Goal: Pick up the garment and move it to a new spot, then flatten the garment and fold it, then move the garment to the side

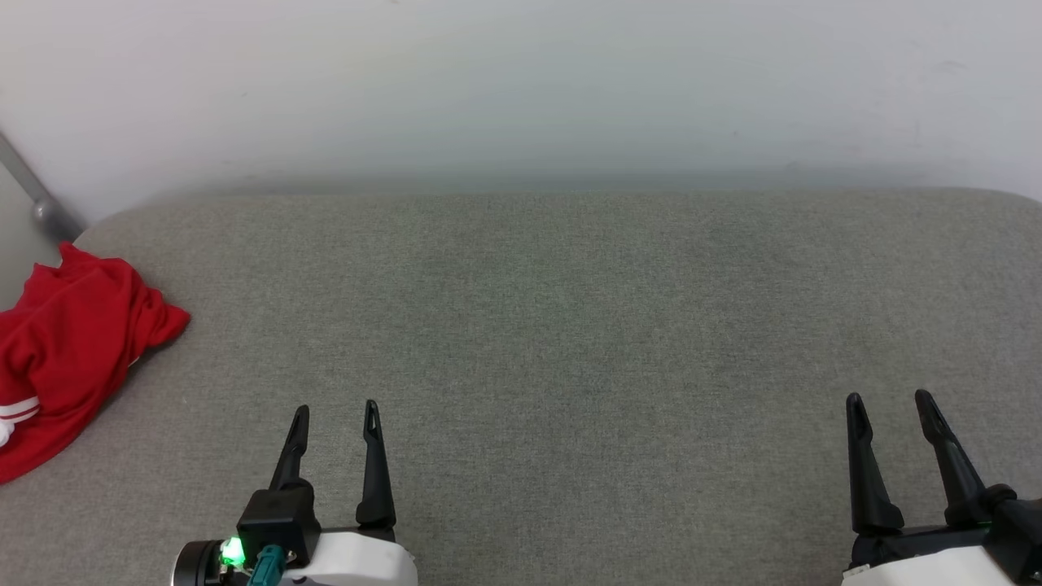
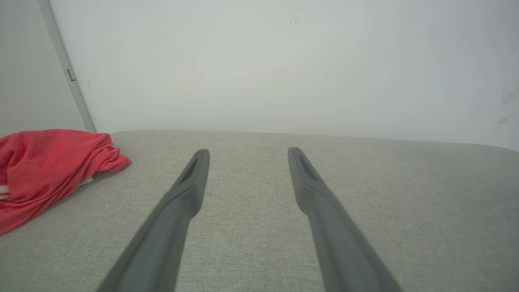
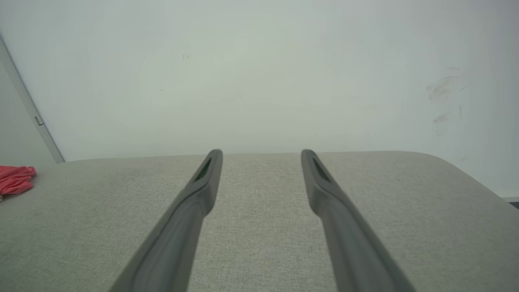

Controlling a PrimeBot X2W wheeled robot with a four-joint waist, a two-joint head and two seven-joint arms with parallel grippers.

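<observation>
The red shirt is seen bunched in a heap at the left edge of the grey surface, toward its far corner. The left claw and right claw are held wide open and empty by the near edge. Nothing looks begun: pickup, flattening, folding and setting aside are all judged left to do.
</observation>
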